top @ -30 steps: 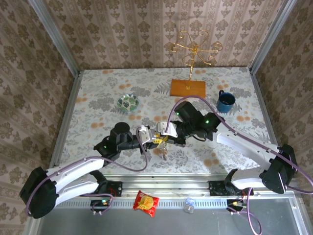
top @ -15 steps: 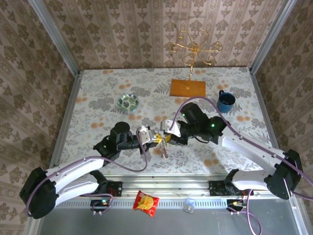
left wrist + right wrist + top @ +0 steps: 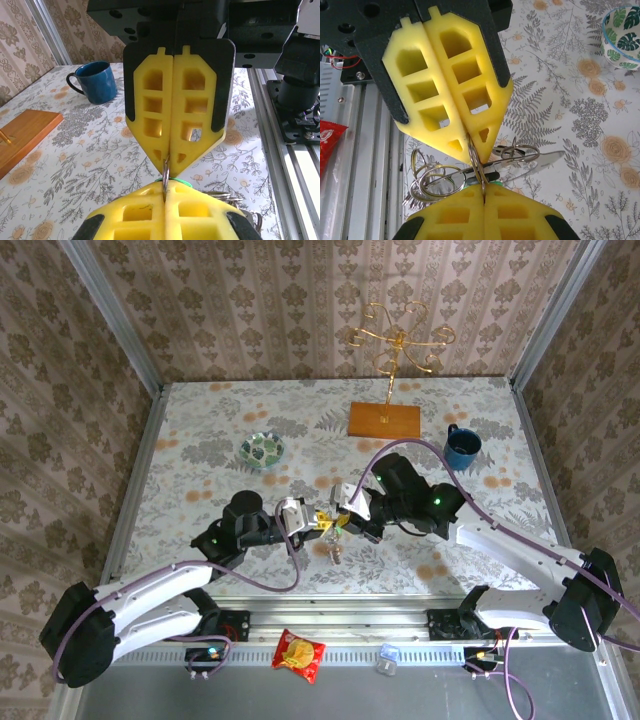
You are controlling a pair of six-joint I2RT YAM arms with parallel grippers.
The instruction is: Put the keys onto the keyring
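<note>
From above, the left fingers (image 3: 319, 520) and right fingers (image 3: 346, 523) meet tip to tip over the middle of the floral bench (image 3: 200, 430), each pair closed. The keys (image 3: 335, 551) hang at 6 o'clock of that meeting point; whether they touch the bench I cannot tell. A patterned bowl (image 3: 262, 449) sits toward 10 o'clock, a blue mug (image 3: 462, 447) toward 2 o'clock and a wooden stand (image 3: 384, 419) toward 12 o'clock.

In the left wrist view, the left fingers at 6 o'clock are closed flat together on a thin wire keyring (image 3: 165, 172). The right fingers, reaching in from 12 o'clock, pinch the same wire with no gap between their pads.

In the right wrist view, both pairs clamp the keyring, right at 6 o'clock and left at 12 o'clock. Looped rings bunch at 9 o'clock of the wire, and a silver key blade points toward 3 o'clock.
</note>
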